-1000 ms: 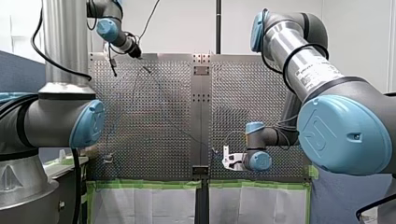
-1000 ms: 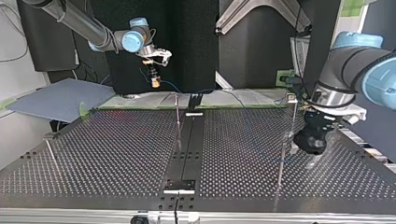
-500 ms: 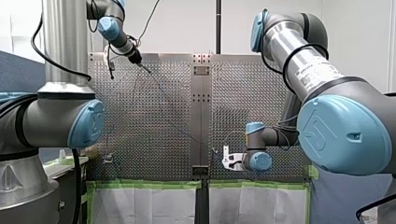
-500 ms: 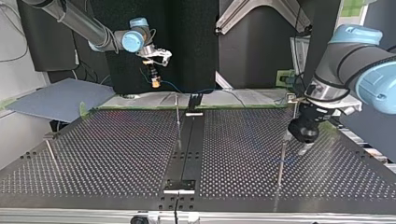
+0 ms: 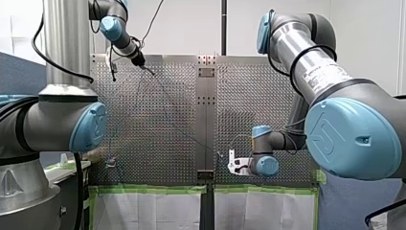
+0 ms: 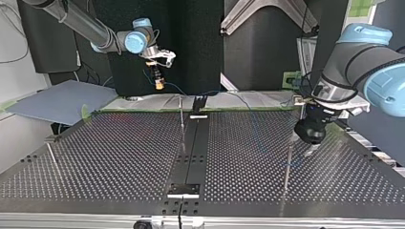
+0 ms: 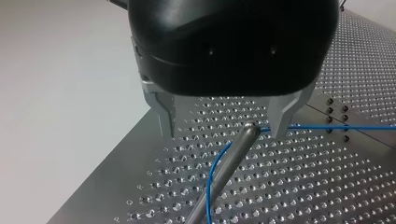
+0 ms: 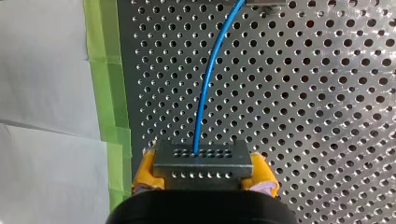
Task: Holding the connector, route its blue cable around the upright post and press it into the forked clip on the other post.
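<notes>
- The right hand [image 8: 201, 173] is clamped on the connector [image 8: 201, 161], with its yellow pads [image 8: 145, 172] on either side. The blue cable [image 8: 205, 93] leaves it going ahead, arcing over the bench [image 8: 327, 116].
- The left hand [image 7: 223, 131] is spread wide, its metal fingers [image 7: 164, 119] straddling the tip of the upright post [image 7: 224, 168]. It's not gripping anything afaict.
- Key bit: the cable comes in sideways past one finger, bends tight behind the post tip, then drops alongside it. The post's long axis points up into that hand.
- What looks like the clip post [image 6: 298, 107] stands just beside the left hand in the top view, so the left arm is nearer.
- It's perforated plate all round with only thin posts nearby, so there's probably room to swing.
</notes>
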